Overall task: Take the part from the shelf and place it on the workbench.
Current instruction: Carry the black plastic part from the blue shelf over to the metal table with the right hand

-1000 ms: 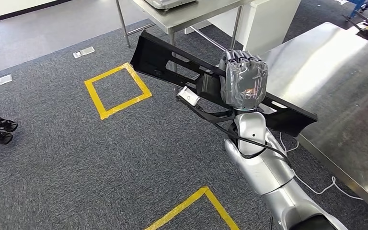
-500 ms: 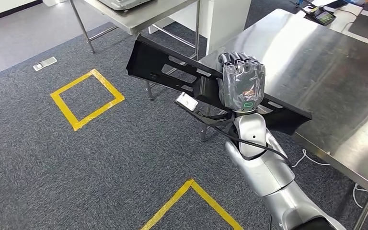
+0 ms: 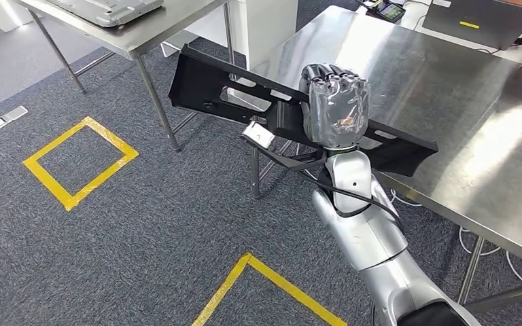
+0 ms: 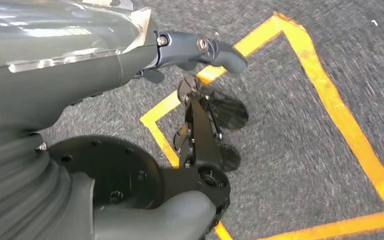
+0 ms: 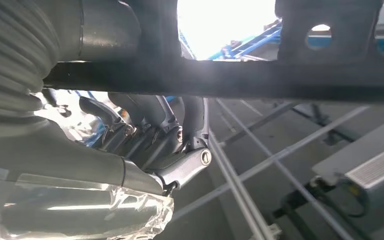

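Head view: the right hand (image 3: 335,105) grips a long black part (image 3: 204,85) held above the steel workbench (image 3: 448,88) edge — its fingers hidden behind its wrapped back. Left wrist view: the left hand (image 4: 200,100) hangs over grey carpet (image 4: 305,165), fingers apart, holding nothing. Right wrist view: dark fingers (image 5: 190,117) curl around the part's bar (image 5: 230,80) — the background is blurred.
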Robot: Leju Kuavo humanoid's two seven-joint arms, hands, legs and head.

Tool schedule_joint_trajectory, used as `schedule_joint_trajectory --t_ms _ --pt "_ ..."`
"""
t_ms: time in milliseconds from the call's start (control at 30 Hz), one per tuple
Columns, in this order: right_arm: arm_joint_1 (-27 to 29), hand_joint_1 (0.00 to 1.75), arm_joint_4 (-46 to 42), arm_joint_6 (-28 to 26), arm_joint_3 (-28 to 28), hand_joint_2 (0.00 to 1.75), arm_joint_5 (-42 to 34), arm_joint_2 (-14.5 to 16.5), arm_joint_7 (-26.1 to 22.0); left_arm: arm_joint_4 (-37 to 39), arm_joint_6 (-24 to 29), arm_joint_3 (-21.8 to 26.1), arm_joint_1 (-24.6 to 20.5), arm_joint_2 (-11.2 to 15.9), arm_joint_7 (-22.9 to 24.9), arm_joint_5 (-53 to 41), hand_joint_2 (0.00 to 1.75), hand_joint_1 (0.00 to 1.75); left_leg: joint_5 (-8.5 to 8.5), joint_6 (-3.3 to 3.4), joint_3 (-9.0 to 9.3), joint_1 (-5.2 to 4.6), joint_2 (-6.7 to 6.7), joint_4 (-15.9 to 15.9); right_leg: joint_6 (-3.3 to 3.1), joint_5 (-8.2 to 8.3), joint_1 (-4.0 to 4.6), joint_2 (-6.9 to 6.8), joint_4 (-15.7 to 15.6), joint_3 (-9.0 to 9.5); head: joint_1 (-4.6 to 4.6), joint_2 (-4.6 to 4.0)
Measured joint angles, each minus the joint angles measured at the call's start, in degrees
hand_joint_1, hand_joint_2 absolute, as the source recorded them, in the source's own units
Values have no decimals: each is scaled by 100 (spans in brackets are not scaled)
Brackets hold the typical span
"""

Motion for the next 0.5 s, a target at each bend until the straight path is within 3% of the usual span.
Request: schedule_joint_trajectory --t_ms 33,100,167,233,300,333,367,433,500 --pt "-10 175 21 -5 -7 175 0 23 -18 -1 0 4 5 2 -7 2 175 0 -8 20 30 -19 -19 -64 36 24 -23 63 -8 -19 -4 0" --pt "-15 175 57 -17 -33 175 0 47 -44 -2 -2 5 6 -7 -19 2 175 0 61 28 59 -35 122 -164 112 71 -32 127 -29 -73 -18 0" --pt "-55 175 88 -26 -73 175 -1 47 -57 -2 -8 5 4 -18 -29 2 175 0 163 30 91 -19 283 -318 125 -35 12 -121 125 -204 -2 0" --pt "-111 175 120 -40 -91 175 -1 49 -69 -2 -15 7 14 -21 -36 1 175 0 212 33 83 -21 447 -385 87 -344 23 -444 686 -470 20 0" --pt "-121 175 158 -51 -90 175 -1 50 -84 -2 -18 7 28 -21 -38 1 175 0 220 31 56 -22 625 -383 113 -586 -3 -539 1310 -710 29 0" --pt "-115 175 181 -54 -91 175 -1 49 -103 -1 -21 7 31 -22 -38 1 175 0 221 25 49 -17 717 -379 163 -603 -26 -565 1408 -717 29 0" --pt "-111 175 201 -57 -93 175 -1 50 -132 -1 -27 7 32 -25 -39 1 175 0 220 16 44 -11 796 -372 226 -549 -50 -595 1309 -627 31 0" --pt "-106 175 233 -66 -126 175 -1 88 -250 -2 -45 7 30 -33 -39 1 175 0 189 -39 38 1 952 -321 350 -327 -95 -793 574 -192 31 0" --pt "-102 175 256 -84 -192 175 -1 166 -373 -5 -53 8 22 -34 -42 1 175 0 138 -121 12 -20 1069 -238 347 -194 -83 -974 14 130 24 0"
